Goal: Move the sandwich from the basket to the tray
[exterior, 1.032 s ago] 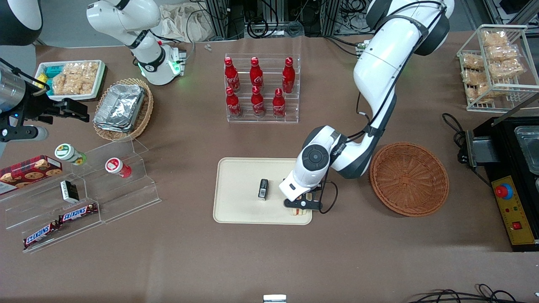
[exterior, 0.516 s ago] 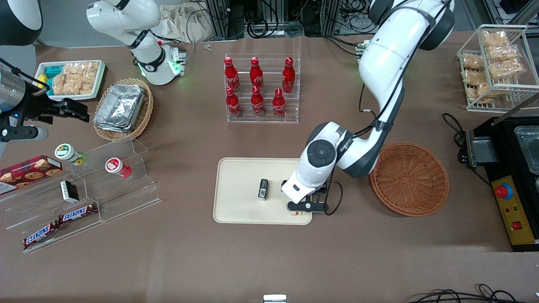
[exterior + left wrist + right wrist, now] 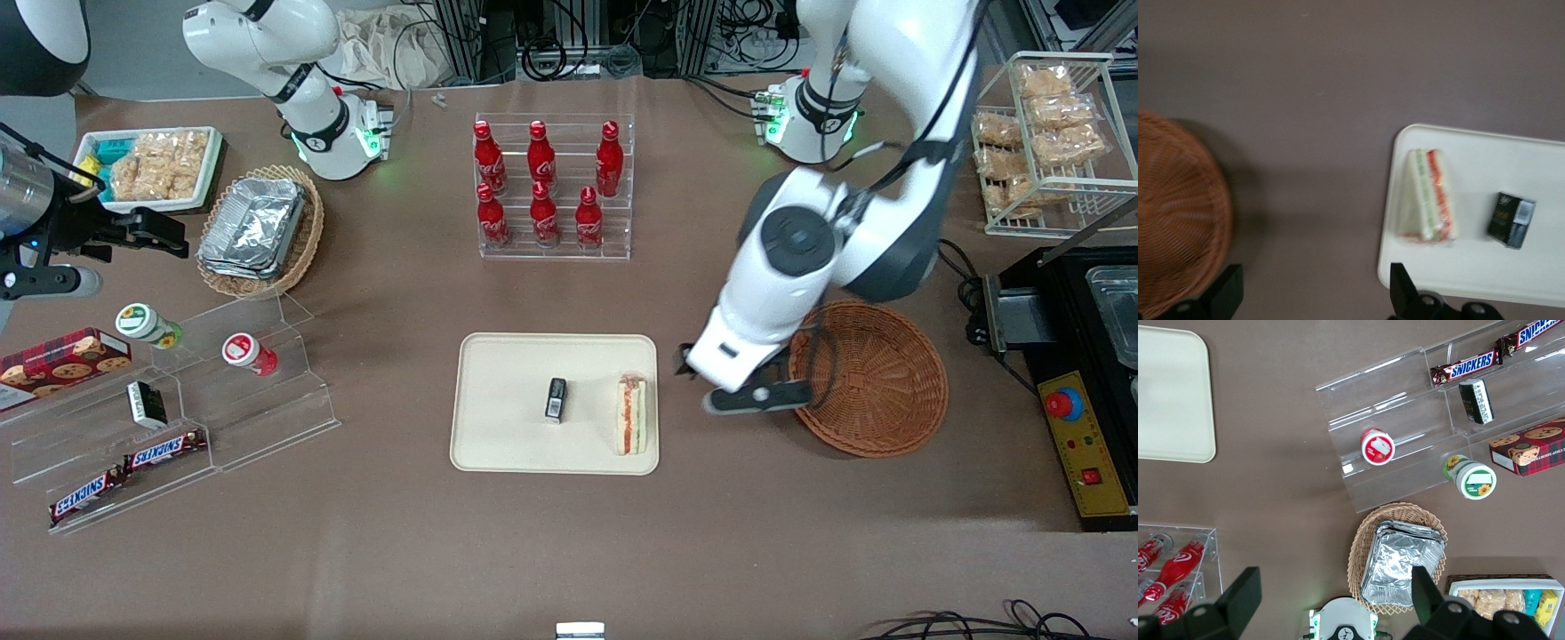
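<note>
Your gripper [image 3: 745, 384] has let go and lifted away from the tray [image 3: 507, 444]; its fingers look open, holding nothing. The sandwich [image 3: 631, 414] lies on the tray's edge nearest the basket [image 3: 876, 378]. Keep rising straight, clear of both.

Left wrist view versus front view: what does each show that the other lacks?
Only the left wrist view looks down from the hand itself, past its fingers spread wide, empty, over bare table between basket and tray. Of these two views, only the front view shows the cola bottles, the foil containers and the Snickers bars. Both show the sandwich lying on the tray beside a small black packet, and the empty basket.
</note>
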